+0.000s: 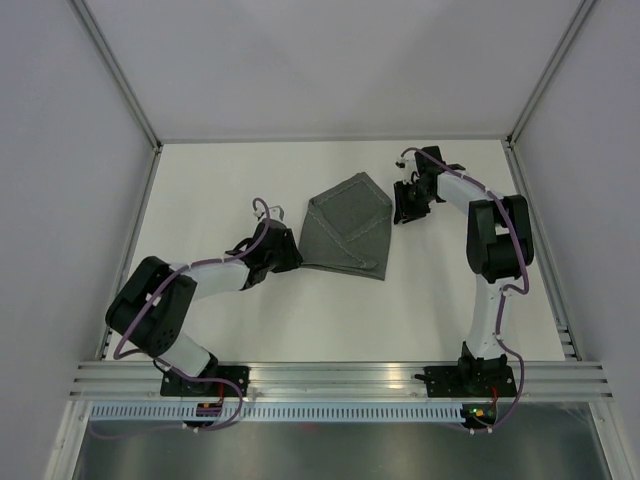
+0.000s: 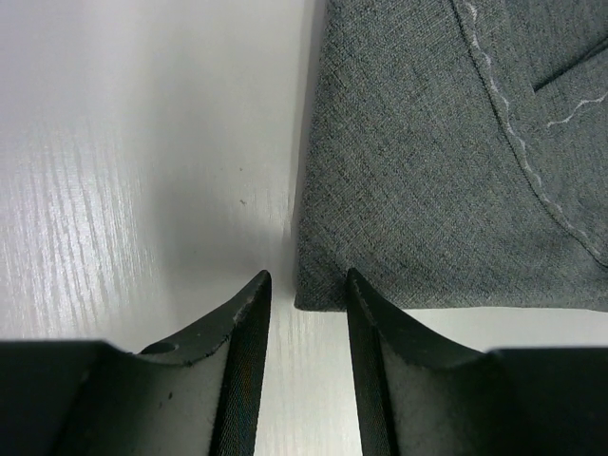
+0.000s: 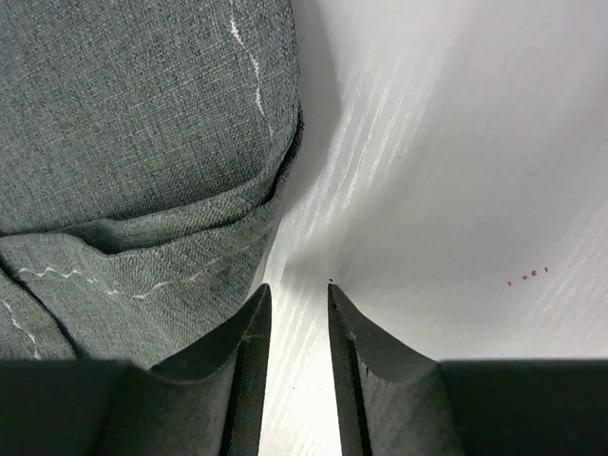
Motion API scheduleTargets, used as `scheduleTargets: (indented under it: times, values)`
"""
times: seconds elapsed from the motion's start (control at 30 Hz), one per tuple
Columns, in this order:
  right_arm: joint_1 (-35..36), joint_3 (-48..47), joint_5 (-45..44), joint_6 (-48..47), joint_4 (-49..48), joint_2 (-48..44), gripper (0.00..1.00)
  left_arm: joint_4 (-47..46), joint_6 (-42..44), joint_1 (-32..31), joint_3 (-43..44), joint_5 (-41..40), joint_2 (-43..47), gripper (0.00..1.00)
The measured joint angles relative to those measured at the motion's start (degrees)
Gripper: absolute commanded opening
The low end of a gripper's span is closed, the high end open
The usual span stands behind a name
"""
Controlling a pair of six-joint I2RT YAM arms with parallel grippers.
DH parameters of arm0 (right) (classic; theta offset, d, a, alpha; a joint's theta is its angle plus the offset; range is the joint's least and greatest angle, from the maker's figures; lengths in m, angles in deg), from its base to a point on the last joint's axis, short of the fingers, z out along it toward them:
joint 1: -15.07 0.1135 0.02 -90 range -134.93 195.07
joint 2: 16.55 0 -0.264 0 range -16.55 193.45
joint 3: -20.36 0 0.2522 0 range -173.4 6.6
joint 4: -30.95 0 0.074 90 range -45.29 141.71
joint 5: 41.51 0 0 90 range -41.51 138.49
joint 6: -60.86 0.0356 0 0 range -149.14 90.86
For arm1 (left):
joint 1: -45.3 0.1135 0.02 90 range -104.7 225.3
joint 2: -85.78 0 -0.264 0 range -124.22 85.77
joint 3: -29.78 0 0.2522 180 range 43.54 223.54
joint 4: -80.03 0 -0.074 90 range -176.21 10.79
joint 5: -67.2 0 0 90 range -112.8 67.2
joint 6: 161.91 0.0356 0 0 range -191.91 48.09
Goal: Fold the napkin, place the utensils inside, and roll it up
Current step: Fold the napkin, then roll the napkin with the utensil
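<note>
Grey napkin (image 1: pixel 348 232); left tool (image 2: pixel 306 281), right tool (image 3: pixel 297 291) ajar, empty

**Matt napkin (image 2: pixel 427 142), shiny worktop (image 2: pixel 123 142)**

We see the napkin as coarse woven grey fabric, matt, with pale thread stitching. The white worktop is smooth, with a soft sheen. The jaws look like matt black plastic, finely ribbed inside.
</note>
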Motion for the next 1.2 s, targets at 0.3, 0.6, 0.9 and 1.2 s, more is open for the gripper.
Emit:
scheduleTargets:
  times: [0.3,0.6,0.9,1.2]
  values:
    - [-0.22,1.38,-0.22,-1.84,0.79,-4.37,0.38,2.36,-0.04,0.0,-0.59,-1.88,6.25,0.5]
    - [-0.74,6.75,-2.12,-7.08,0.24,-15.98,0.38,6.97,2.84,0.5,4.5,-3.87,13.94,0.55]
    - [7.63,14.78,-5.55,-16.28,-3.21,-27.45,0.44,10.08,6.73,4.5,11.58,-1.4,20.61,0.57]
    - [32.59,23.08,-13.88,-24.9,-10.05,-31.04,0.54,11.91,9.38,5.03,14.69,0.79,26.23,0.58]
